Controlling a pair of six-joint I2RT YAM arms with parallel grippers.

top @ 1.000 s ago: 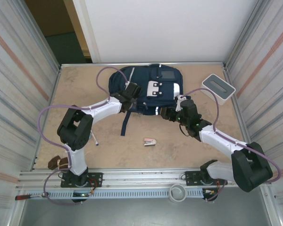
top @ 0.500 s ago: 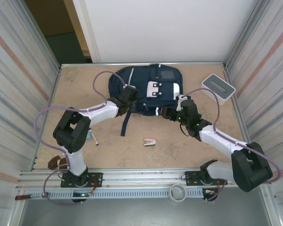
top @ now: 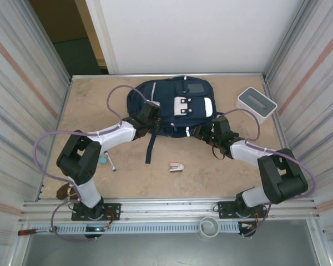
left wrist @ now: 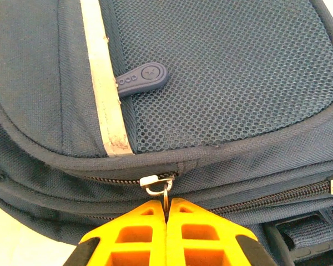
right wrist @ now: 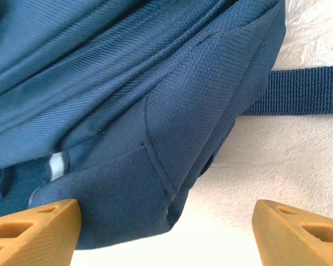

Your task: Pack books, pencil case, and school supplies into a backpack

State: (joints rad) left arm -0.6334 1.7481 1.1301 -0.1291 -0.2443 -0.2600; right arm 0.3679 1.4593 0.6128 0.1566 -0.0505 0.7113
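Top external view: the backpack (top: 177, 105) is laid at 12 o'clock. Its zipper pull (left wrist: 164, 191) is pinched by the left gripper (left wrist: 166, 209); one corner is straddled by the wide-open right gripper (right wrist: 166, 221). The stapler (top: 176, 167) is seen at its 6 o'clock, the pen (top: 111, 164) at 8.

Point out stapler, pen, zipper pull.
stapler (top: 176, 167): top external view, middle of its pink body.
pen (top: 111, 163): top external view, middle of its length.
zipper pull (left wrist: 157, 183): left wrist view, its metal slider end.

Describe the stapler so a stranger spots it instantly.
Find the large navy-blue fabric backpack at the table's far middle. On the tabletop toward the near edge, right of its dangling strap, lies the small pink-and-silver stapler, the only pink item.
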